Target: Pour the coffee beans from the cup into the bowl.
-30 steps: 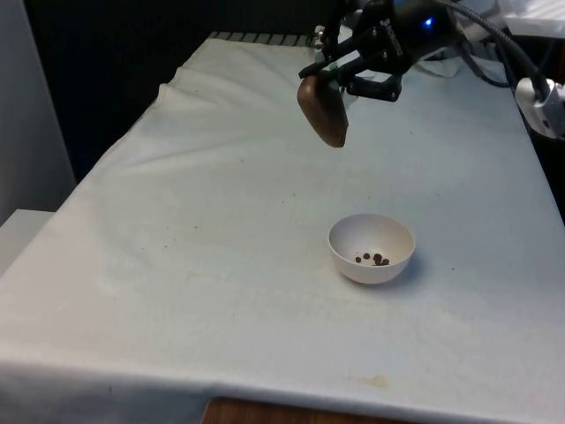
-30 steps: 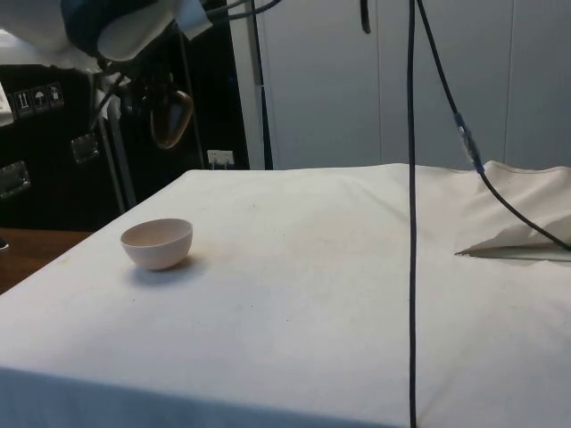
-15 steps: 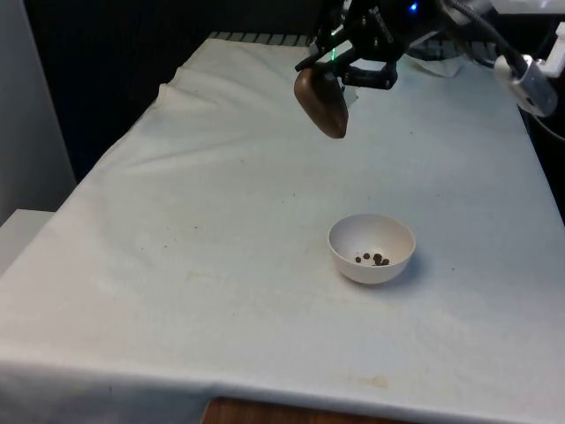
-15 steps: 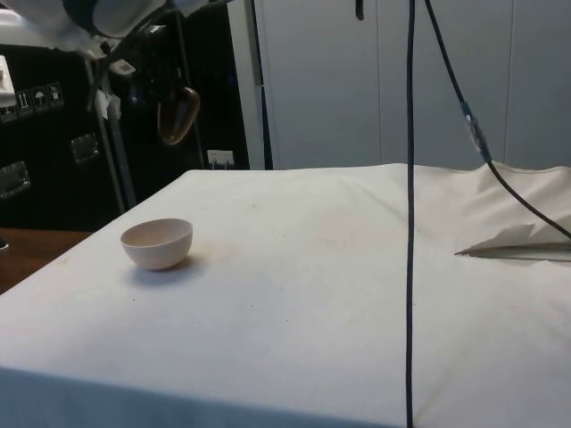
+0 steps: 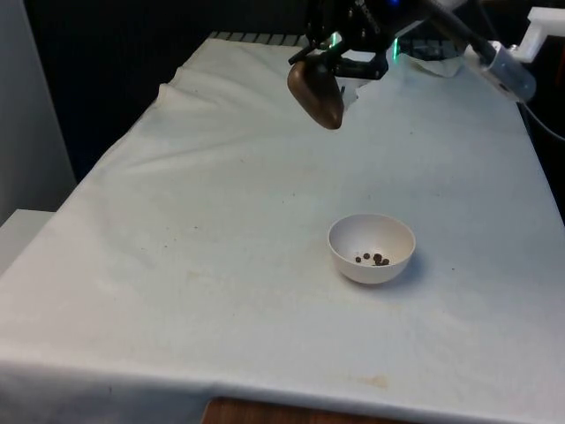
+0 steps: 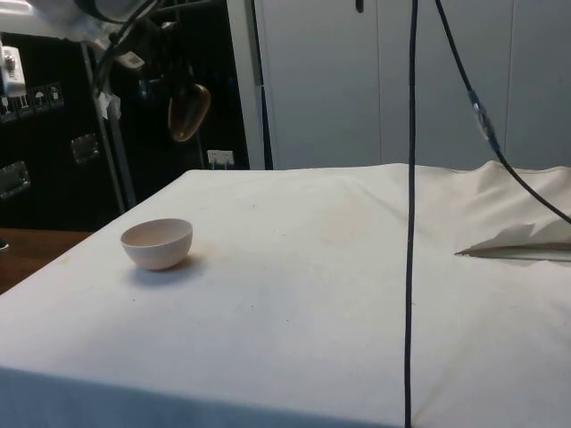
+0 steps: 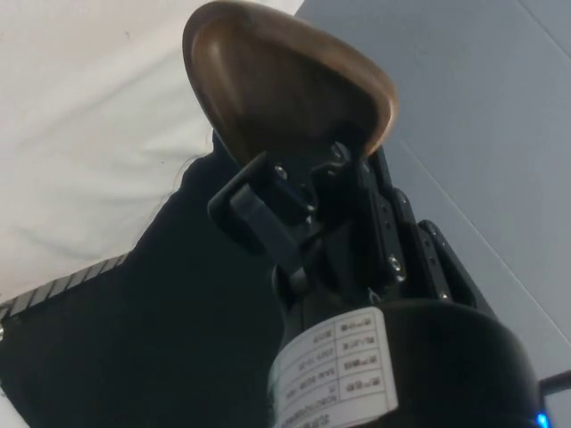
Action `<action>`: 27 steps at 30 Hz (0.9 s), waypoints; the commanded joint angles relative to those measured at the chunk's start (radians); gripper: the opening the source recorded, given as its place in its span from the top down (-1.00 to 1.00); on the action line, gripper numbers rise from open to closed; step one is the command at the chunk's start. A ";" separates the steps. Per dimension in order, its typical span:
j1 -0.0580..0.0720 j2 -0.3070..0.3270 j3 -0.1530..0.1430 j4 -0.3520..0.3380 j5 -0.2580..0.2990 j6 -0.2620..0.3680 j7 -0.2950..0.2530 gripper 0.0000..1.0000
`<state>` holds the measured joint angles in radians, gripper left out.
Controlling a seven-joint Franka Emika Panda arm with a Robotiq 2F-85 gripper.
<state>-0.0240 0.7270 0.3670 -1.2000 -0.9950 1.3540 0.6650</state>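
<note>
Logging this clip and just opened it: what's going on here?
The arm's hand is shut on a brown wooden cup, held high over the table, off to one side of the white bowl. A few coffee beans already lie in the bowl, so the pour looks done. The wrist view shows the cup's inside bare.

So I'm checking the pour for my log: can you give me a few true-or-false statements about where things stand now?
1. The cup is held in the air by the gripper. True.
2. The bowl is empty. False: a few beans lie in it.
3. The cup hangs right above the bowl. False: it is high up, off to one side of it.
4. The bowl stands upright on the cloth. True.
5. The cup is white. False: it is brown.
</note>
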 commanded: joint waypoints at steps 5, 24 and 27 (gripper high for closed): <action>-0.018 -0.033 -0.007 -0.043 0.034 0.027 -0.002 0.77; -0.032 -0.105 -0.057 -0.128 0.149 0.064 -0.002 0.77; -0.032 -0.114 -0.064 -0.140 0.161 0.071 -0.003 0.77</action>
<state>-0.0440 0.6280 0.2940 -1.3210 -0.8420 1.4000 0.6630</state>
